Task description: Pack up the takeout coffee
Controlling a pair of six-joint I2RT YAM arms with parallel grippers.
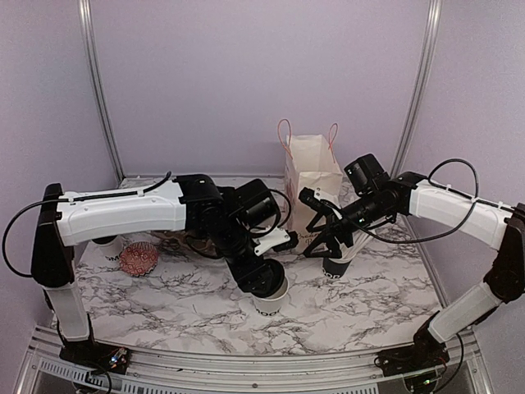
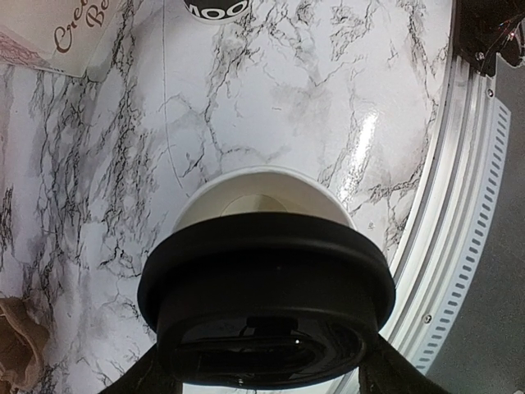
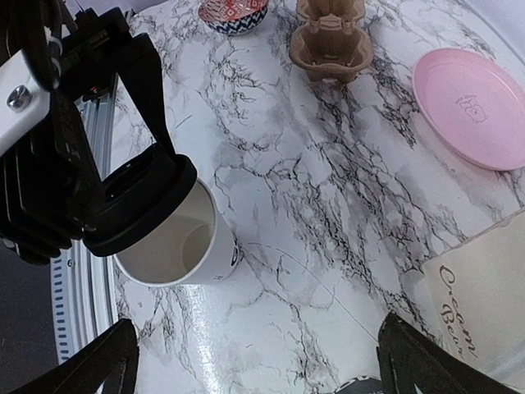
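On the marble-patterned table point(image 1: 164, 295), far left, what looks like a white paper cup point(image 1: 107, 246) stands partly hidden under the left arm. Just beside it sits a small red-patterned bowl point(image 1: 138, 259). Next comes a brown cardboard cup carrier point(image 3: 332, 41), with a pink plate point(image 3: 480, 107) lying flat near it; the plate shows only in the right wrist view. Toward the middle, the left gripper point(image 1: 262, 277) reaches down with its jaws opening around a round black lid point(image 2: 267, 295). The lid is tilted over one side of an open white cup point(image 3: 189, 238), which stands upright at the near part of the table. Most of the cup's mouth is uncovered and its inside looks empty. Whether the lid touches the rim I cannot tell. Behind, near the back wall, a white paper bag point(image 1: 313, 172) with cord handles stands upright and open at the top. To its right the right gripper point(image 1: 322, 235) hovers with its jaws wide apart, holding nothing. Just below it stands a second takeout cup point(image 1: 336, 268), white straws in it, close in front of the bag.
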